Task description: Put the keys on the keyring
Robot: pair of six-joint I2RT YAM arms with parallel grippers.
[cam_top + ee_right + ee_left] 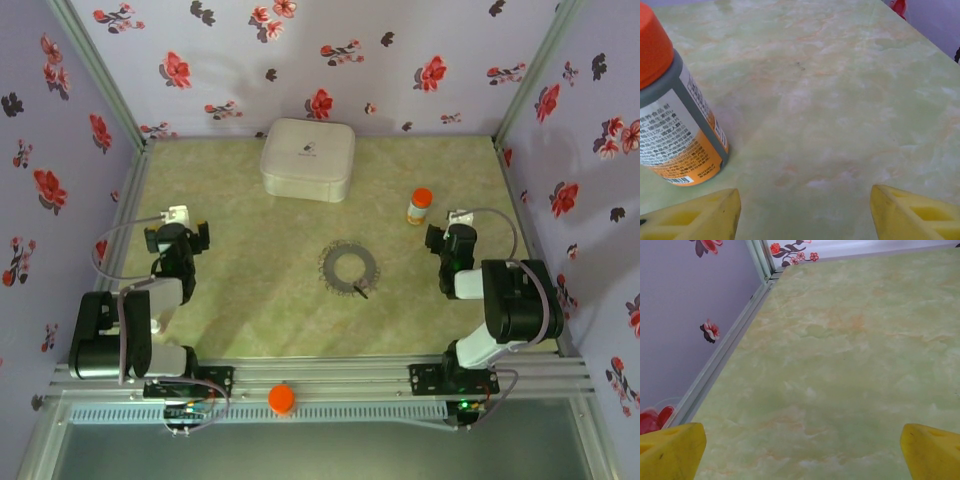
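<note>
— Keyring (351, 267) spotted: flat in the middle of the table (250, 300), with the slim dark key (360, 291) at its near right rim, seemingly touching it.
— And the grippers?
— Left gripper (801, 452) spread wide above bare tabletop, holding nothing. The right gripper (802, 212): only part open, empty, just beside the orange-capped bottle (680, 110).
— So, nothing picked up yet. Probably best to go for the key with the right, being the nearer.
— Swing clear of the bottle first, to avoid tipping it. Then come down with fingers (912, 215) either side of the key's head end, not the thin shaft. Pinch low and close slowly; expect slipping on so smooth a top.
— And perhaps pin the ring with the left, to stop it sliding
</note>
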